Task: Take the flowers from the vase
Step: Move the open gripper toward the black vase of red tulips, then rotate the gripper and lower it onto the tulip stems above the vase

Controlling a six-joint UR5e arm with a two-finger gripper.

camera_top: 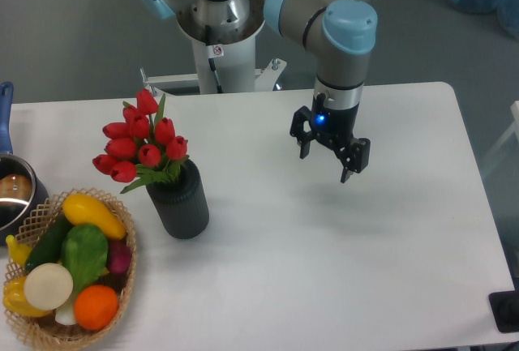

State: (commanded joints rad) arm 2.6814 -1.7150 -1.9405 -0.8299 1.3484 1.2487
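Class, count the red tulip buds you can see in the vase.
9 showing on the flowers, clustered above the vase; others may hide behind.

Red flowers (139, 142), ribbed dark grey vase (182, 203)

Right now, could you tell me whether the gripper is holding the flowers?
No, the gripper hangs open and empty over the table, well apart from the flowers, which stand in the vase.

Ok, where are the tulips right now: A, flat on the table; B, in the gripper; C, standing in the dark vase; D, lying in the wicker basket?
C: the tulips stand upright in the vase, while the open gripper is well off to the side, holding nothing.
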